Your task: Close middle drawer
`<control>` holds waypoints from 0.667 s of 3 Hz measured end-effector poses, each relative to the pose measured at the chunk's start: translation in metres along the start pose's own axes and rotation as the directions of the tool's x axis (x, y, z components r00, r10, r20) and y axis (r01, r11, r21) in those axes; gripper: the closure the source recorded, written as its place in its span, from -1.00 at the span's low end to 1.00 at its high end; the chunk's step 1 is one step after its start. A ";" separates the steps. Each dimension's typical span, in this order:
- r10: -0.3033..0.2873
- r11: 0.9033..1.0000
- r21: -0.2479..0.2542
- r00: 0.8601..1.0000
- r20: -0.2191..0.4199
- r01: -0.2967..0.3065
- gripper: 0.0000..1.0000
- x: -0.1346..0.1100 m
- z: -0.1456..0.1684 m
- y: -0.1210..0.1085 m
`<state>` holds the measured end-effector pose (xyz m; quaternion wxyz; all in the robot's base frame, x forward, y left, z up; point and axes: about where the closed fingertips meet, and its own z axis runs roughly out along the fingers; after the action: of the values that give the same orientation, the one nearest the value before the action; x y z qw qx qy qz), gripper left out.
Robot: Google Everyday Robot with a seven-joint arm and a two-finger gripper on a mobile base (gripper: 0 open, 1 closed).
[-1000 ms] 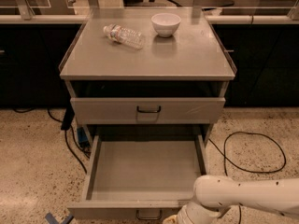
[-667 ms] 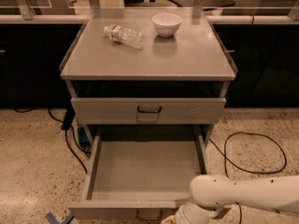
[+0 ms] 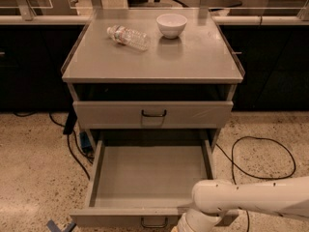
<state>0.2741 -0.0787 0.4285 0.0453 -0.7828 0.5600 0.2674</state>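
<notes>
Grey worktop (image 3: 193,57): clear plastic bottle (image 3: 128,36) lying on side, back left; white bowl (image 3: 172,25) upright near its right, apart. Under worktop, dark open gap, then shut upper drawer (image 3: 203,114) with dark loop handle (image 3: 153,113). Speckled floor (image 3: 34,173): black cable (image 3: 263,139) looped at right, more cables (image 3: 72,151) at left, blue tape scrap (image 3: 58,225) bottom left. Dark cabinets (image 3: 29,66) behind.

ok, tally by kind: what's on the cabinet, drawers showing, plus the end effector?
Bottle: 1
Bowl: 1
Drawers: 2, upper drawer shut, middle drawer open
End effector: 1, at bottom edge by middle drawer's front
Total: 5
</notes>
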 end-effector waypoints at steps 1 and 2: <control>-0.015 1.000 -0.001 1.000 0.002 0.015 1.00 0.000 -0.001 0.001; -0.019 1.000 -0.003 1.000 0.008 0.019 1.00 0.000 -0.002 0.002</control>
<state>0.2736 -0.0804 0.4306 0.0486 -0.7872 0.5520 0.2709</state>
